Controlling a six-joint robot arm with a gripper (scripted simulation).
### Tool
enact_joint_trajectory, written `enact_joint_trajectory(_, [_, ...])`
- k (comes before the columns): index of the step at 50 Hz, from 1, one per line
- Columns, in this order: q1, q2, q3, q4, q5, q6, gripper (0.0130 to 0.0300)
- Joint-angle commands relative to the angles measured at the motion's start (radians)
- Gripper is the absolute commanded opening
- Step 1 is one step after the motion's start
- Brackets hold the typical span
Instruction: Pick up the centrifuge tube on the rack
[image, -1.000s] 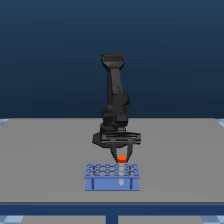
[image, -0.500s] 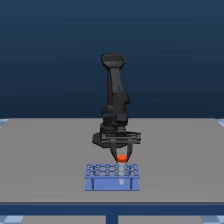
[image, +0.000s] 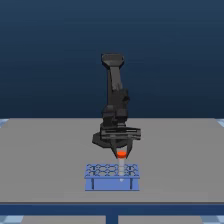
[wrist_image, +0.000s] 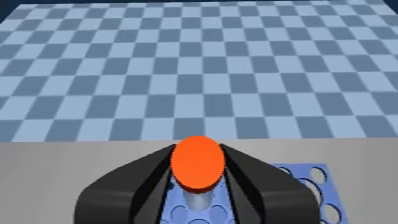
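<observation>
Fingers clamp the centrifuge tube, its tip still inside the rack.

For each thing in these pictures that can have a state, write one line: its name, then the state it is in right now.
Slim translucent centrifuge tube with an orange-red cap: upright, capped, gripped just below the cap, lower end still inside the rack.
Small light-blue rectangular rack with round holes: standing flat on the grey table; the visible holes hold no other tube.
Black two-finger gripper: pointing down, closed on the tube from both sides.
</observation>
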Motion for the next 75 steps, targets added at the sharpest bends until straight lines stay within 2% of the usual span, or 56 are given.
enact_joint_trajectory(1, [0.0,-0.009,-0.006,0.05,0.021,-0.062,0.013])
enact_joint_trajectory(17, [0.0,-0.043,-0.03,0.305,0.059,-0.321,0.013])
enact_joint_trajectory(32, [0.0,-0.064,-0.047,0.543,0.077,-0.561,0.013])
enact_joint_trajectory(52, [0.0,-0.086,-0.068,0.86,0.085,-0.881,0.013])
enact_joint_trajectory(75, [0.0,-0.108,-0.092,1.217,0.078,-1.241,0.013])
